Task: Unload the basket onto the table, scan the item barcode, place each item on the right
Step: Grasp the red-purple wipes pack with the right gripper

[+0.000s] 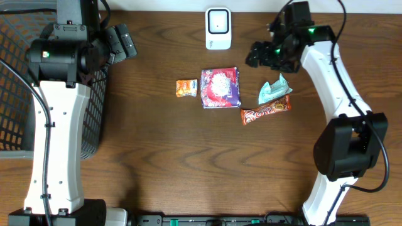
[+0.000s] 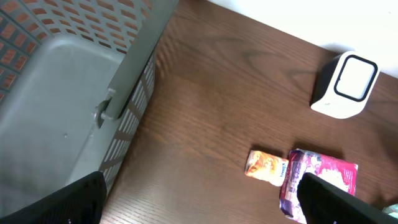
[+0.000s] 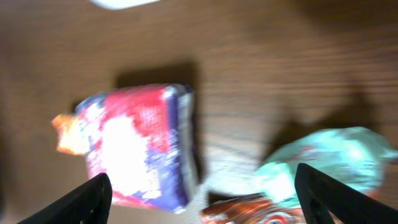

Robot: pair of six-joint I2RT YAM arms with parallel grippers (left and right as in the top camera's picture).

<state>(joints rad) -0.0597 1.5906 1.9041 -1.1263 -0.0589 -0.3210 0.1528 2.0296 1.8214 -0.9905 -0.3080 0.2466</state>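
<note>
On the right half of the dark wooden bench (image 1: 163,163), the crumpled teal plastic packet (image 1: 274,88) lies loose, its near end touching the orange-brown foil candy bar (image 1: 266,111). Its long axis runs diagonally, near-left to far-right. The right end effector (image 1: 260,58) hangs close by with fingers wide apart and empty, seemingly on its way to the pink and purple packet. The left end effector (image 1: 122,41), likewise spread and empty, hangs beside the grey mesh basket (image 1: 19,75), probably for scanned goods.

Print on the snack packets (image 1: 220,88) and scanner (image 1: 218,28) is illegible.
</note>
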